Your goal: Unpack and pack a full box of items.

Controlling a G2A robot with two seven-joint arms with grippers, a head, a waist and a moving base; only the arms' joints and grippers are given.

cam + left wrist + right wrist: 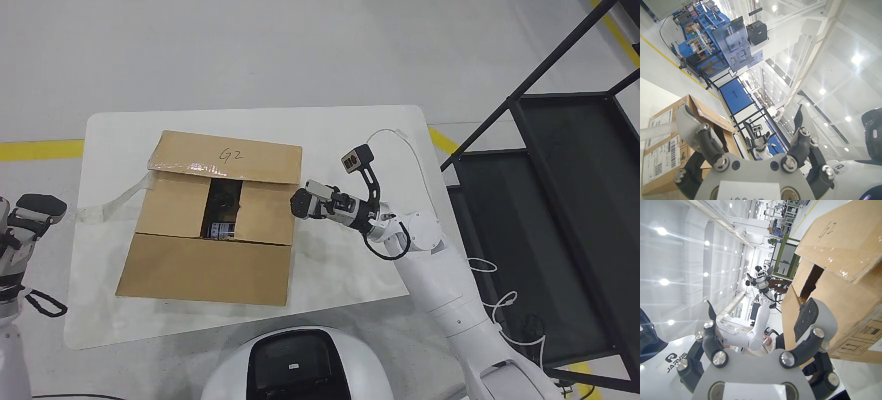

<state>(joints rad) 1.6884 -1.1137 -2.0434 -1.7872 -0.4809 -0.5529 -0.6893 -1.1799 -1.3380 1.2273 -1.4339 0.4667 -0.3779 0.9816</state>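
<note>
Cardboard box [210,265] sits on the white table [350,130], top flaps [225,160] parted over dark items [222,212]. Right gripper [298,203], jaws wide and empty, hangs just beside the box. Left gripper [742,117], equally wide and empty, sits beyond the table's edge. Unpacking seems to be at the flap-opening step, and the next move likely calls for folding the flaps back.

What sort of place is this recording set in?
Probably a warehouse-like robotics test hall: a yellow floor line runs beside the white table, a black metal rack stands next to it, and blue crate shelving sits under a high lit ceiling.
</note>
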